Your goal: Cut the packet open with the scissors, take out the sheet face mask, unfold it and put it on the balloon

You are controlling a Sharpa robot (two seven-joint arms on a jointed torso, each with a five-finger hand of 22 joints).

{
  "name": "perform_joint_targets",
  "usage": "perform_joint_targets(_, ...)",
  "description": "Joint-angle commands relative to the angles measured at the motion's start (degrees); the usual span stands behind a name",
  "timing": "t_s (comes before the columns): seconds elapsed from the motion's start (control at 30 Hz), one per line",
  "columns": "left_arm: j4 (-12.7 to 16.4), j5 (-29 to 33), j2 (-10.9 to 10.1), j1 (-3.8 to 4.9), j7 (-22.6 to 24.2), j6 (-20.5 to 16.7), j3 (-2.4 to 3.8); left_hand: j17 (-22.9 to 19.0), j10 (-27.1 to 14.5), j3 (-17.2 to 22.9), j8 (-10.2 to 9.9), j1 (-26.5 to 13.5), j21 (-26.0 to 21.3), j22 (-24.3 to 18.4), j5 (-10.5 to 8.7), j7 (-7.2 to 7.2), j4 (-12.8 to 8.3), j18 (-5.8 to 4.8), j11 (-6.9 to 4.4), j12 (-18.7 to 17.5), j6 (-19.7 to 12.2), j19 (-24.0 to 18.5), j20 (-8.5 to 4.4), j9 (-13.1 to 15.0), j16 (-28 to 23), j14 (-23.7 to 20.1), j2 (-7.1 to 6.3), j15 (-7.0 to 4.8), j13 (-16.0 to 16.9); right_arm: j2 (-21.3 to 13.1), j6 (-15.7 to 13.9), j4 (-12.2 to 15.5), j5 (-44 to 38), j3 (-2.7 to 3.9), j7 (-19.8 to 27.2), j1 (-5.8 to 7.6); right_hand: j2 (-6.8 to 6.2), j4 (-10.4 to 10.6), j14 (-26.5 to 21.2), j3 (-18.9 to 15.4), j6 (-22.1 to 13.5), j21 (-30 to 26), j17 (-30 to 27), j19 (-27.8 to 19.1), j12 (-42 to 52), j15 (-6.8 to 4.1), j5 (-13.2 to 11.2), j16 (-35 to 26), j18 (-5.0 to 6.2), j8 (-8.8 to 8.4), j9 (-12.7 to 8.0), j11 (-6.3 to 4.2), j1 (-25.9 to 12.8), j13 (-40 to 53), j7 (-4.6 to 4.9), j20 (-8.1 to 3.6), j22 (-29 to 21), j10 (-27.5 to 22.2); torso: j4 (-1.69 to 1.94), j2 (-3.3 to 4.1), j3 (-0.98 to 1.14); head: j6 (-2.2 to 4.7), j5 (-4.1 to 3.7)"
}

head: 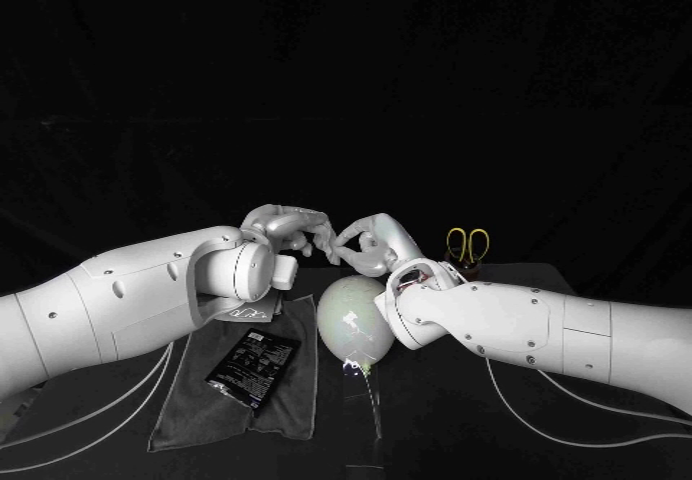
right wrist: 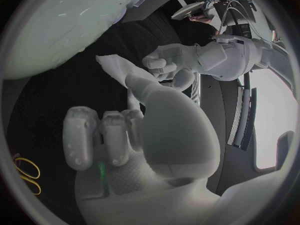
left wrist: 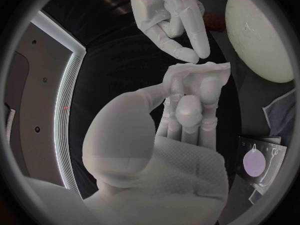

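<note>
Both hands are up behind the balloon [head: 353, 318], meeting fingertip to fingertip. Left robot hand [head: 289, 225] pinches the sheet face mask [left wrist: 199, 71], a small folded white wad at its fingertips. Right robot hand [head: 368, 240] has its fingers part curled, tips just beside the wad; can't tell if it has a hold. Key relation: the balloon lies on the worktop [head: 433, 420] below the hands and on the robot's side of them, between the two forearms, long axis running roughly away from the robot. The mask has to open out first, then come down and back toward the robot onto it. The right hand is nearer the balloon, with the right wrist just beside it. My read: unfolding is not yet done and needs a second grip plus a sideways pull apart. The packet [head: 253, 365] lies flat on a grey cloth [head: 289, 410] left of the balloon; with the mask out I'd take it as empty, cut edge not legible. The scissors [head: 466, 244] are parked far right, apart from both hands.
</note>
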Motion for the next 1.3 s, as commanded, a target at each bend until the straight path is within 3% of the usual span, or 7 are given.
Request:
perform_joint_targets(0.03,-0.22,0.52,0.08,0.06,1.36,-1.10,0.11,0.08,0.42,0.51,0.30,-0.09,0.34,0.05,0.31,0.08,-0.01,0.42,-0.12,-0.21,0.40,0.35,-0.17,0.80,0.31,0.81,0.44,-0.54,0.06,-0.59,2.25,0.62,-0.60,0.04,0.28,-0.01,0.06,0.40,5.97,0.07,-2.30,-1.89,15.05,1.34,-1.53,-0.15,-0.20,0.25,-0.42,-0.48,0.14,-0.07,-1.80,9.81,0.26,-0.37,12.22,3.05,-0.11,-0.07,0.02,-0.07,0.12)
perform_joint_targets(0.07,-0.27,0.53,0.07,0.06,1.39,-1.16,0.11,0.08,0.42,0.51,0.30,-0.09,0.34,0.05,0.31,0.08,-0.01,0.42,-0.12,-0.21,0.40,0.35,-0.17,0.80,0.31,0.81,0.44,-0.54,0.06,-0.78,2.57,0.78,-0.71,0.04,0.29,-0.01,-0.97,1.91,5.97,-1.44,-4.33,-3.99,15.05,0.19,-3.54,0.39,-0.35,0.25,0.02,-1.61,-0.15,0.73,-4.63,8.19,1.18,-0.10,11.57,1.86,-0.09,-0.06,0.03,-0.04,0.13)
perform_joint_targets(0.17,-0.34,0.54,0.05,0.06,1.49,-1.19,0.11,0.08,0.42,0.51,0.30,-0.09,0.34,0.05,0.31,0.08,-0.01,0.42,-0.12,-0.21,0.40,0.35,-0.17,0.80,0.31,0.81,0.44,-0.54,0.06,-1.56,3.01,1.50,-1.21,0.04,0.65,-0.01,-2.66,3.35,5.69,-3.41,-8.13,-7.23,14.37,-1.64,-7.61,1.54,-0.12,-0.17,0.63,-3.97,-0.98,2.13,-7.35,4.97,2.99,0.58,10.58,-0.71,-0.02,-0.05,0.06,0.00,0.15)
perform_joint_targets(0.37,-0.10,0.51,-0.30,0.06,2.39,0.04,0.11,0.08,0.40,0.57,0.35,-0.04,0.60,0.35,0.31,0.06,-0.15,0.38,-0.15,-0.24,0.43,0.51,-0.19,0.85,0.39,0.81,0.28,-0.57,0.07,-3.91,2.36,3.19,-1.08,0.07,2.47,-0.01,-3.31,4.31,3.42,-5.58,-11.56,-13.07,9.89,-5.18,-13.98,3.49,0.01,-3.14,1.67,-6.64,-1.74,4.10,-7.87,0.18,4.95,2.30,8.85,-5.65,-0.03,0.00,-0.02,0.15,0.40)
perform_joint_targets(0.5,0.13,0.49,-0.76,0.05,3.53,2.57,0.10,-0.15,0.27,0.66,0.38,0.06,0.85,0.66,0.32,0.09,-0.34,0.34,-0.14,-0.33,0.42,0.62,-0.21,0.89,0.32,0.70,0.10,-0.57,0.07,-4.84,2.84,2.96,1.35,0.13,4.05,0.00,-2.97,4.27,2.95,-5.85,-11.91,-14.52,9.19,-6.11,-14.82,3.82,0.02,-3.64,1.99,-7.14,-1.82,4.43,-7.14,-0.48,5.29,2.80,8.44,-6.57,-0.06,0.02,-0.01,0.14,0.33)
perform_joint_targets(0.73,0.66,0.49,-1.55,0.04,5.48,7.17,0.10,-0.11,0.15,0.75,0.37,0.17,1.02,0.86,0.31,0.13,-0.49,0.31,-0.11,-0.42,0.41,0.65,-0.22,0.90,0.37,0.62,0.01,-0.55,0.07,-4.22,7.03,1.60,4.96,0.19,5.96,0.01,-2.44,4.52,2.22,-6.43,-13.12,-16.23,8.25,-7.28,-15.66,4.41,-0.09,-4.26,2.37,-8.33,-2.27,5.03,-6.52,-1.20,5.90,3.53,8.01,-7.81,0.01,0.09,0.09,0.08,0.15)
perform_joint_targets(1.3,1.37,1.54,-1.55,0.02,7.13,9.58,0.11,-0.09,0.13,0.75,0.37,0.16,1.18,1.11,0.31,0.15,-0.50,0.26,-0.08,-0.43,0.41,0.75,-0.22,0.91,0.40,0.59,0.01,-0.54,0.07,-2.41,13.68,0.06,4.38,0.21,4.45,0.01,-3.03,5.53,1.72,-8.57,-13.42,-17.67,7.78,-8.34,-15.85,4.77,-0.21,-4.49,2.73,-8.92,-2.51,5.34,-7.13,-1.51,6.12,4.11,7.71,-8.67,0.01,-0.01,-0.01,-0.10,0.01)
